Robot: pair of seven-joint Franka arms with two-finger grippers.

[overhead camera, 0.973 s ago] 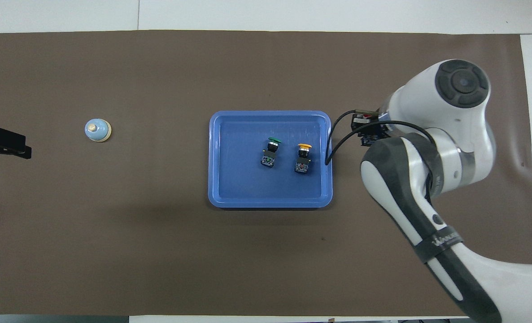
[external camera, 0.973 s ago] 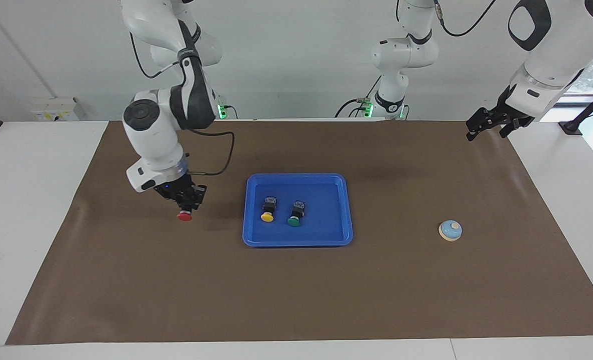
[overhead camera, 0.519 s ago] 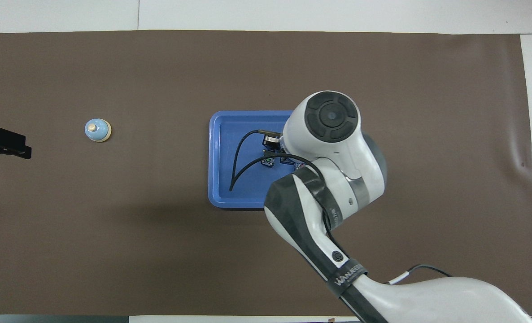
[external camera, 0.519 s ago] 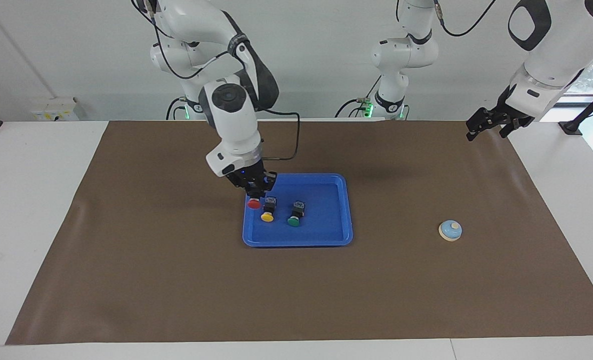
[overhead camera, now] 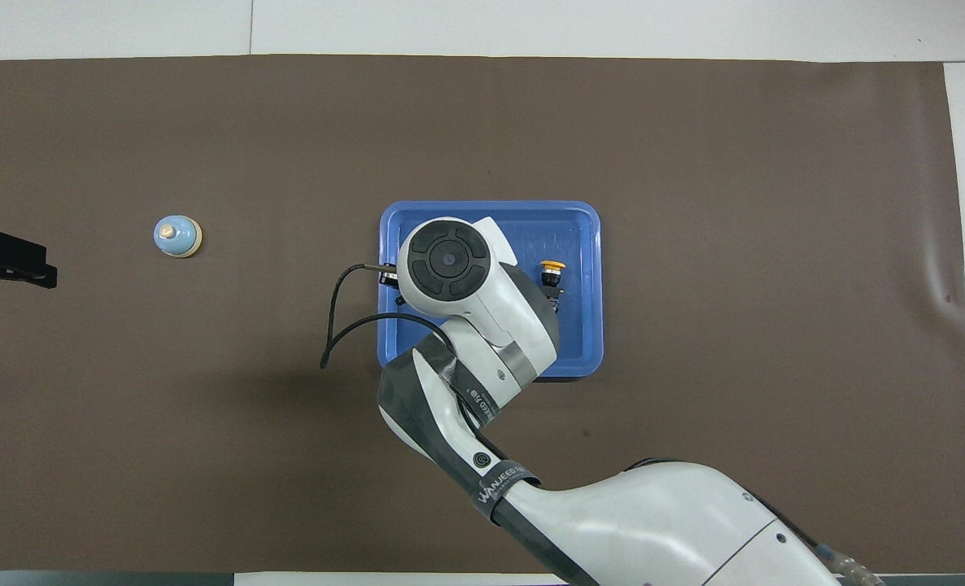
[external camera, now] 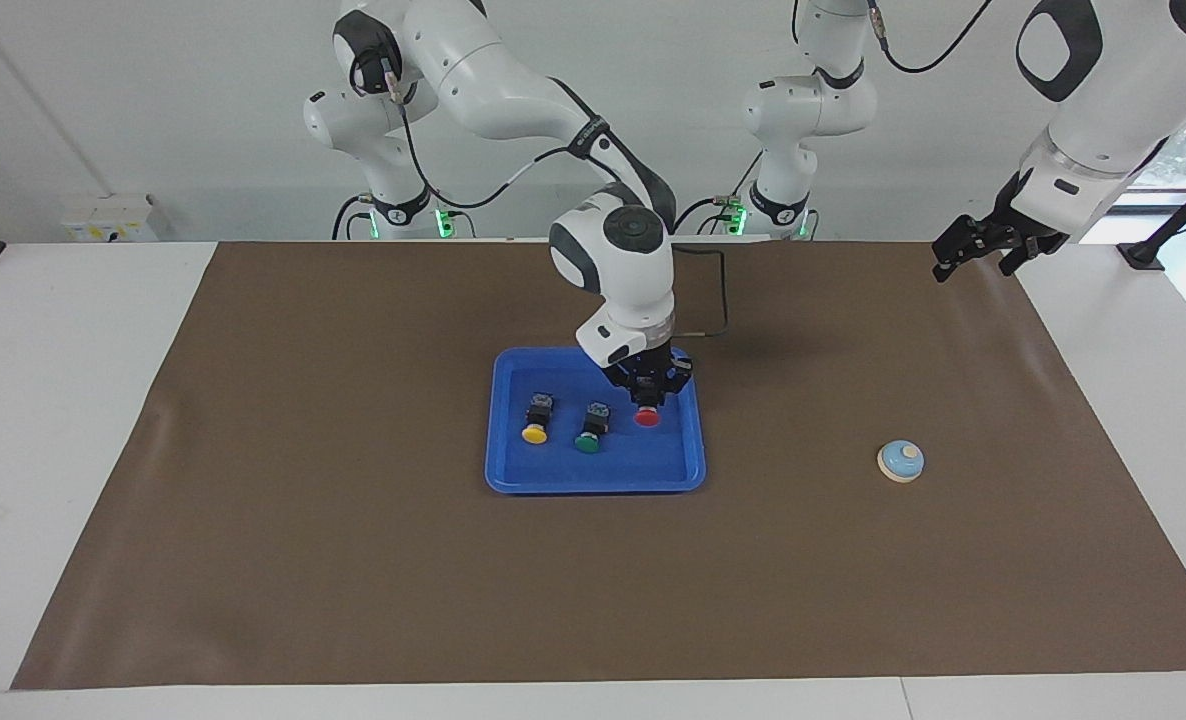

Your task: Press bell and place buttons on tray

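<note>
Red button hangs over the tray's free end

Right gripper (external camera: pixel 650 398), fingers clamped on the red button (external camera: pixel 647 417), cap down, centre frame above the tray (external camera: pixel 698 440), beside the green button (external camera: pixel 587 441); left gripper (external camera: pixel 983 248) open, waiting upper right.

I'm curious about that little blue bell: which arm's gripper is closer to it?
Left. The left gripper hangs open over the mat's edge at the bell's end of the table. The right gripper is over the tray, holding the red button.
</note>
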